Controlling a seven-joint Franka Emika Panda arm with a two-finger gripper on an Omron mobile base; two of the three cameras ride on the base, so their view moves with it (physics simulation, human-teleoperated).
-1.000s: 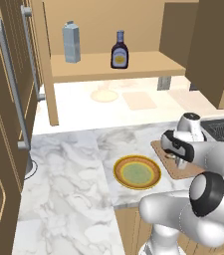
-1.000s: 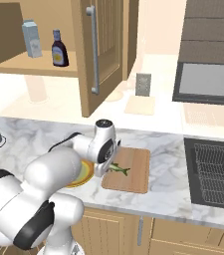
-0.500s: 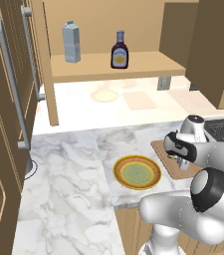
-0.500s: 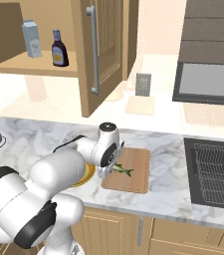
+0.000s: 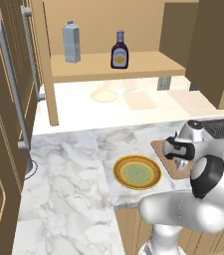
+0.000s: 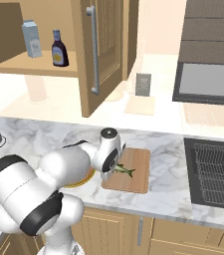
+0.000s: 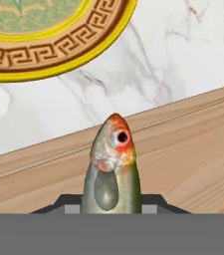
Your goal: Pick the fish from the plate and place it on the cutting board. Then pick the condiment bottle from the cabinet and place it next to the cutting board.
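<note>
On the left of the scene, on the cabinet [image 5: 108, 64] shelf, stands a grey-blue carton [image 5: 71, 42], and beside it the condiment bottle [image 5: 119, 50], upright with its label facing out. It is well apart from the arm, so the second half of the task has not been started. Below and further right, the plate [image 5: 137, 172] lies on the marble desk [image 5: 68, 169] with its pale green centre bare, since the fish is not yet on it.

Just right of the plate is the cutting board [image 6: 136, 169], its near edge close to the plate's rim. The gripper [image 6: 112, 169] hangs low over the board's left part, closed tight on the fish [image 7: 111, 169]. In the hand view the fish's head sticks out forward between the fingers, above the wood. The fish [image 6: 123, 171] is held low and level, probably because it has only just been grasped. By my judgement the placing step is still ahead, with the fish yet to be lifted and carried to the plate.
</note>
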